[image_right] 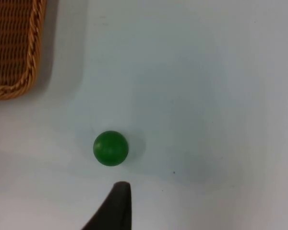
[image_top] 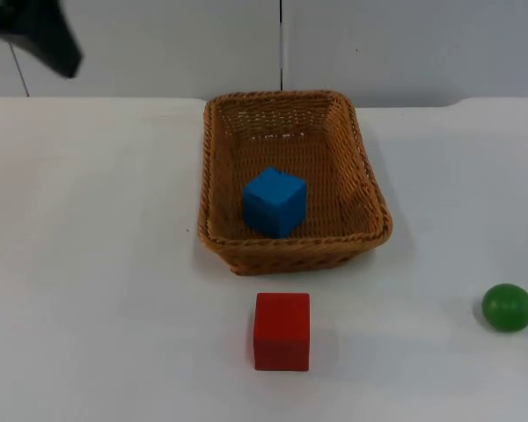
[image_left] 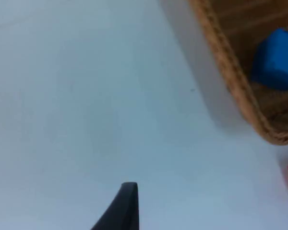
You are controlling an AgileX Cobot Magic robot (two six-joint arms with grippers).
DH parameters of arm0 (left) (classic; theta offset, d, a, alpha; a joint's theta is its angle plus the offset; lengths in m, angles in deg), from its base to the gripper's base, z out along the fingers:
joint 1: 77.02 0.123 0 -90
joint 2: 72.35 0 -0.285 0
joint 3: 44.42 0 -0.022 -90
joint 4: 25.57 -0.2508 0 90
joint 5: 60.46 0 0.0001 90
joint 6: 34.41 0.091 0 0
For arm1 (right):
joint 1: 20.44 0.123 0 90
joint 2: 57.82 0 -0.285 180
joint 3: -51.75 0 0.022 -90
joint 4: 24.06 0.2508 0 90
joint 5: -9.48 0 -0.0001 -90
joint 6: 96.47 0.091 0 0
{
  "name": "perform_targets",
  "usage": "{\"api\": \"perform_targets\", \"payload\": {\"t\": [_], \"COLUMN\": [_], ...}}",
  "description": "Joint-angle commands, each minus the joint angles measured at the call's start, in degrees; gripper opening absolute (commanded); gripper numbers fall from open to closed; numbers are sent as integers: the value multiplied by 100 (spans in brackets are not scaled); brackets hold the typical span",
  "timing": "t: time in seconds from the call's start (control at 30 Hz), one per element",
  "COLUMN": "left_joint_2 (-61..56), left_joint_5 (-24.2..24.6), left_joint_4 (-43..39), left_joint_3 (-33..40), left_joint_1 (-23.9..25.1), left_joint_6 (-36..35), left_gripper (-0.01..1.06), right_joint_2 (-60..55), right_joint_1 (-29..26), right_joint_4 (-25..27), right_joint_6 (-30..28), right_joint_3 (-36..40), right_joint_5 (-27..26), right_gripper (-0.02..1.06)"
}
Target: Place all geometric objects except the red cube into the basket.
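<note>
On the far left, the left gripper (image_top: pixel 37 35) hangs raised above the back corner of the white tabletop (image_top: pixel 97 264), well apart from everything; one black fingertip (image_left: pixel 125 206) shows in its wrist view over bare surface, and whether its fingers are wide or narrow cannot be told. This arm is moving. Off to the side of that fingertip lies the woven basket (image_top: pixel 216 176), and inside it the blue cube (image_top: pixel 274 202) rests near the front wall, so that piece seems done. Just in front of the basket, outside it and apart from its wall, sits the red cube (image_top: pixel 282 331), which should stay where it is. Farthest right is the green ball (image_top: pixel 508 307), alone on the tabletop with bare surface around it, well apart from the basket. In the right wrist view, a fingertip (image_right: pixel 116 203) of the right gripper stands just short of the ball, not touching; the state of its fingers cannot be told either. The ball is the remaining piece to collect. The likely risk: being round, it may roll away across the tabletop if a finger nudges it off-centre during closing.
</note>
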Motion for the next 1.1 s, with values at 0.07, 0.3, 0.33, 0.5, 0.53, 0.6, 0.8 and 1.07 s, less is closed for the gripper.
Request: {"api": "perform_targets", "payload": {"t": [0.07, 0.3, 0.33, 0.5, 0.53, 0.6, 0.8, 1.07], "left_joint_2": [-771, -2057, -2057, -2698, -2698, -2829, -2918, -2918], "left_joint_5": [-244, -753, -753, -555, -555, -553, -592, -602], "left_joint_4": [114, 130, 130, 149, 149, 149, 87, 189], "left_joint_3": [782, 2152, 2152, 2491, 2491, 2491, 2491, 2491], "left_joint_1": [331, 431, 431, 431, 431, 419, 419, 419], "left_joint_6": [-38, -38, -38, -38, -38, -38, -38, -38], "left_gripper": [105, 105, 105, 105, 105, 105, 105, 105], "right_joint_2": [9, 9, 9, 9, 9, 9, 9, -579], "right_joint_1": [-24, -24, -24, -24, -24, -24, -24, -24], "right_joint_4": [0, 23, 23, 23, 23, 23, 96, 1261], "right_joint_6": [-25, -25, -25, -25, -25, -25, -25, -1112], "right_joint_3": [-44, -44, -44, -44, -44, -44, -8, -47], "right_joint_5": [21, 58, 58, 58, 58, 58, 102, 294], "right_gripper": [105, 105, 105, 105, 105, 105, 105, 105]}}
